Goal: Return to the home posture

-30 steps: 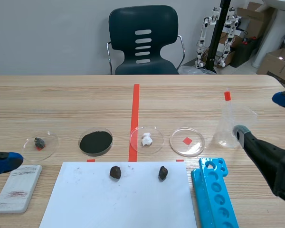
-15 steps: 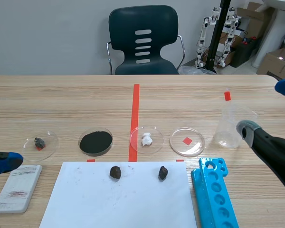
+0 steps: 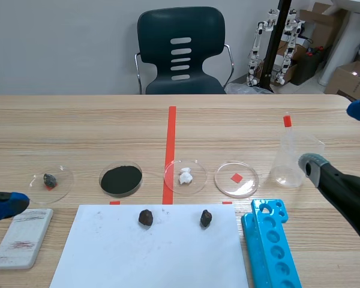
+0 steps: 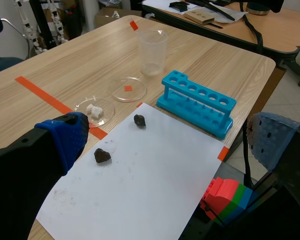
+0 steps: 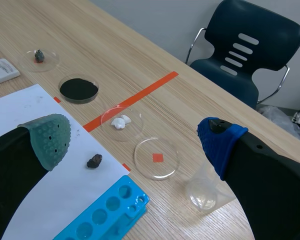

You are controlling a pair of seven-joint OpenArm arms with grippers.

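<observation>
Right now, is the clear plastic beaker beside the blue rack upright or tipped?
Upright: the clear plastic beaker stands on its base, mouth facing up, and looks empty.

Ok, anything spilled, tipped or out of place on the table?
Nothing stands out. The beaker stands upright, the black powder is contained in its dish, and both dark lumps lie on the paper. The paper carries only faint smudges.

Only the left arm's blue pad (image 3: 5,204) shows at the left edge; the rest is cut off. The right arm (image 3: 348,198) runs out at the right edge. The near edge cuts the blue rack (image 3: 270,246) and white sheet (image 3: 150,252). The dark bit (image 3: 49,179) in the far-left dish (image 3: 64,174) is too small to identify.
</observation>
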